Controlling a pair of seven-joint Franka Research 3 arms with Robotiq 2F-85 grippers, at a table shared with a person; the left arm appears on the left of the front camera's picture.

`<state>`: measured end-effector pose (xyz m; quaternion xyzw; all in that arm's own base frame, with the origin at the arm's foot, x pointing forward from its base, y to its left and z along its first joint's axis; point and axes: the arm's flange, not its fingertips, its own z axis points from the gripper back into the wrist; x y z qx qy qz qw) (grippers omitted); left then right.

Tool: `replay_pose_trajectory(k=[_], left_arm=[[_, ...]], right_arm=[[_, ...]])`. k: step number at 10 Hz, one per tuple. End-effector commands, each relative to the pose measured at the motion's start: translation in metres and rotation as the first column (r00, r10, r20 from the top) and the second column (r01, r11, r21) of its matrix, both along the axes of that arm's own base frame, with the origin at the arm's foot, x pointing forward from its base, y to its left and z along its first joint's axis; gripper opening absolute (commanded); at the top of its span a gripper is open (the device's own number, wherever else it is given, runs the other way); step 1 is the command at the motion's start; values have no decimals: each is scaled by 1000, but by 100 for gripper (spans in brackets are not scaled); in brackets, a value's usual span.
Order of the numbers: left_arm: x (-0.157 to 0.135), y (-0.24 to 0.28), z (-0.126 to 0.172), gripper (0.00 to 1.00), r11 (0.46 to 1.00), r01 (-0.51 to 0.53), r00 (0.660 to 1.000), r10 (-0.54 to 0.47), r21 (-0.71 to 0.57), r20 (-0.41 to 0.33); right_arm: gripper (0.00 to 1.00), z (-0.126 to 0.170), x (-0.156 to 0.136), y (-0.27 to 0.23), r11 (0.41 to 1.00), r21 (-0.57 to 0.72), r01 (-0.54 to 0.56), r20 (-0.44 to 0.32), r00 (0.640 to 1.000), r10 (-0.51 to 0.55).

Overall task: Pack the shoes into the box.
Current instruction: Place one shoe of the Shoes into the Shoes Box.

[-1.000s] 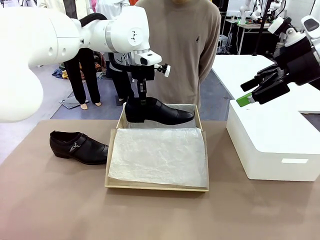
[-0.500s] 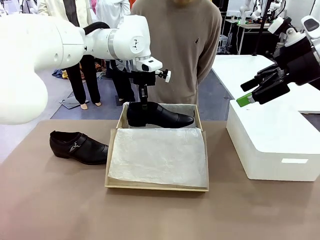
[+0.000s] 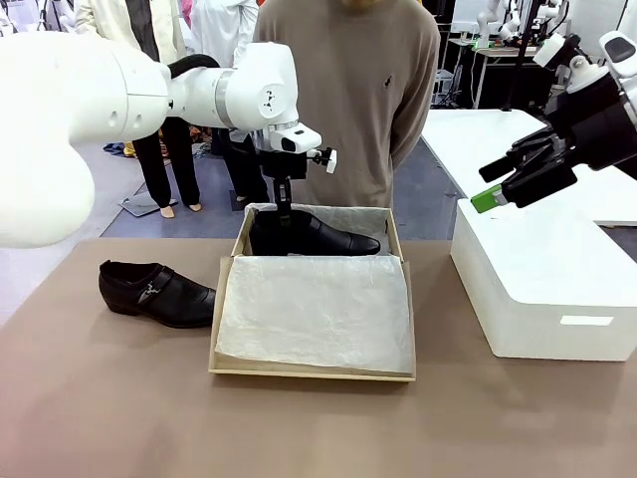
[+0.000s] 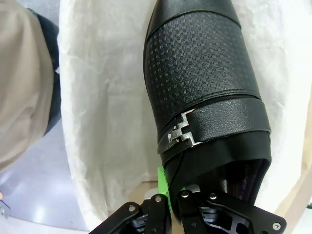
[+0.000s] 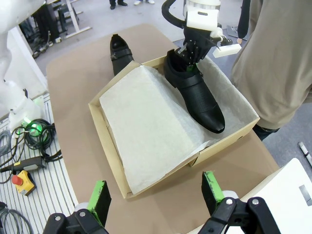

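Observation:
One glossy black shoe [image 3: 314, 234] lies low in the far part of the tan box [image 3: 312, 371], on white tissue paper, toe pointing right. My left gripper [image 3: 283, 213] is shut on that shoe's heel collar; the left wrist view shows the shoe [image 4: 207, 92] with its strap and buckle and my left gripper [image 4: 174, 195] pinching the rim. The other shoe [image 3: 156, 293] rests on the table left of the box. My right gripper [image 3: 498, 184] hangs open over the white box, its green-padded fingers [image 5: 100, 195] wide apart.
A large white box [image 3: 547, 279] stands at the right of the brown table. A person in a beige sweater [image 3: 348, 90] stands right behind the tan box. Cables and a red stop button [image 5: 22, 180] lie beside the table in the right wrist view.
My left gripper has lowered the held shoe a little toward the bottom of the box. The right arm has stayed still.

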<state>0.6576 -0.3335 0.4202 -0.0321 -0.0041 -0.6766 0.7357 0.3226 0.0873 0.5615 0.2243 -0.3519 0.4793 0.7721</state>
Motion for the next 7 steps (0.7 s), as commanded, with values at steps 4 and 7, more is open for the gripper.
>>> replay_pose_trajectory(k=[4,7], left_arm=[[-15,8,-10,0,998,-52,998,51,26,20],[-14,7,-12,16,998,-50,999,50,31,17]], right_arm=[[100,1,4,0,1000,19,-25,18,1000,25],[100,1,4,0,1000,19,-25,18,1000,25]])
